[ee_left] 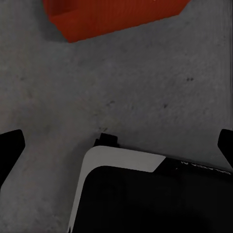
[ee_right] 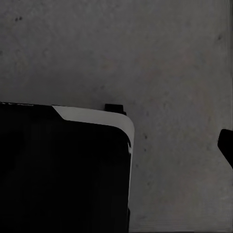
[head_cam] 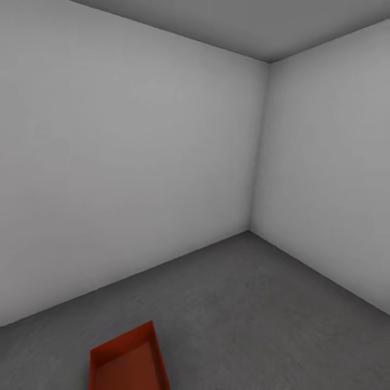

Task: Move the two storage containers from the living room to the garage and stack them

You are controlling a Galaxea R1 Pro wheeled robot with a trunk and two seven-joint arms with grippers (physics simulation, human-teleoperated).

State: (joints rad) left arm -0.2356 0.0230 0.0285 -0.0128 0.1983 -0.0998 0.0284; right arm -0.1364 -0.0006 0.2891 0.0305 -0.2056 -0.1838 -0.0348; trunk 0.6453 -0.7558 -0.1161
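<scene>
Showing a bare garage corner: two pale grey walls [head_cam: 135, 162] meeting above a dark grey rough floor [head_cam: 244, 314].

Item 1: storage container [head_cam: 128, 363], orange-red, open-topped, resting on the floor well short of the wall corner, cut off by the head view's lower edge. Same container [ee_left: 111, 17] seen in the left wrist view, apart from the robot base [ee_left: 145, 194].

Item 2: left gripper [ee_left: 119, 145], fingertips [ee_left: 9, 145] wide apart, released, holding nothing.

Item 3: right gripper, one fingertip [ee_right: 226, 145] visible; state cannot be told.
</scene>
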